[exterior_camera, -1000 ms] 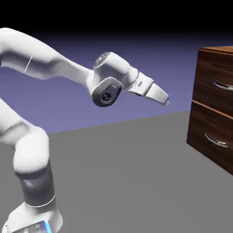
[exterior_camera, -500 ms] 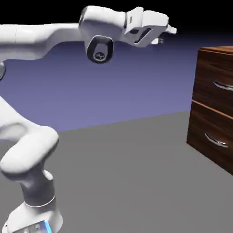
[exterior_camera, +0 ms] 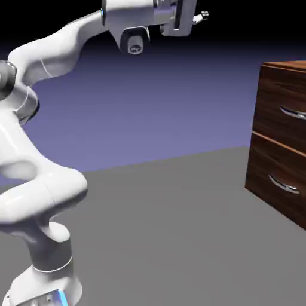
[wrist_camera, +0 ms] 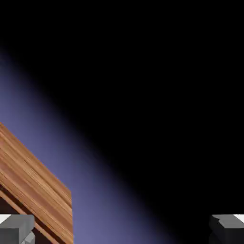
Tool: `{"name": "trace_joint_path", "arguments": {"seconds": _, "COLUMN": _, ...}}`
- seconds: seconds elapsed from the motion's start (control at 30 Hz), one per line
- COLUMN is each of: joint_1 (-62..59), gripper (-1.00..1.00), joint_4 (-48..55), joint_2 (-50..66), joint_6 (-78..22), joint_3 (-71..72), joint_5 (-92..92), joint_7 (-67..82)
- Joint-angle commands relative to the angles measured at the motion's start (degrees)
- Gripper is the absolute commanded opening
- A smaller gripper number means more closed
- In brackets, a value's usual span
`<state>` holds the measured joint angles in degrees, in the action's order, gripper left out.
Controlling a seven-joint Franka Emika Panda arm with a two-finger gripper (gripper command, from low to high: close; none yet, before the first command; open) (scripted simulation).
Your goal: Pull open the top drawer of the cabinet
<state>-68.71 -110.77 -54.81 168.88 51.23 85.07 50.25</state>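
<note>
In the exterior view we see the white arm point(exterior_camera: 42, 179) rise from the lower left, bend back on itself and stretch up to the top edge of the picture, where the gripper point(exterior_camera: 202, 16) sits high above the grey table point(exterior_camera: 167, 227), pointing roughly level toward the right. Its small fingertips show apart, with nothing between them — the jaws stand wide and empty. The cabinet point(exterior_camera: 266, 149) stands at the right edge, well apart from the gripper and far below it. Its top drawer point(exterior_camera: 281, 107) is flush with the cabinet front, its curved silver handle point(exterior_camera: 293, 112) partly cut by the picture's edge; the lower drawer point(exterior_camera: 276, 179) beneath it carries the same kind of handle.

In the hand view we see mostly black, with a slanted band of blue-violet backdrop. A wedge of wood grain point(wrist_camera: 33, 190) — part of the cabinet — fills the lower left corner, tilted. The two grey fingertips point(wrist_camera: 16, 229) sit at the bottom corners, far apart, holding nothing.
</note>
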Motion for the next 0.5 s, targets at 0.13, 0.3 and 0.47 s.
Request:
{"name": "trace_joint_path", "arguments": {"seconds": 0.13, "joint_1": -9.33, "gripper": 0.0, "joint_4": 6.75, "joint_2": -2.98, "joint_6": -0.69, "joint_3": 6.89, "joint_5": 11.44, "joint_7": 12.46}}
{"name": "trace_joint_path", "arguments": {"seconds": 0.3, "joint_1": -18.65, "gripper": 0.0, "joint_4": 13.5, "joint_2": -5.95, "joint_6": -1.38, "joint_3": 13.77, "joint_5": 22.87, "joint_7": 24.92}}
{"name": "trace_joint_path", "arguments": {"seconds": 0.47, "joint_1": -27.98, "gripper": 0.0, "joint_4": 20.25, "joint_2": -8.93, "joint_6": -2.07, "joint_3": 20.66, "joint_5": 34.3, "joint_7": 37.38}}
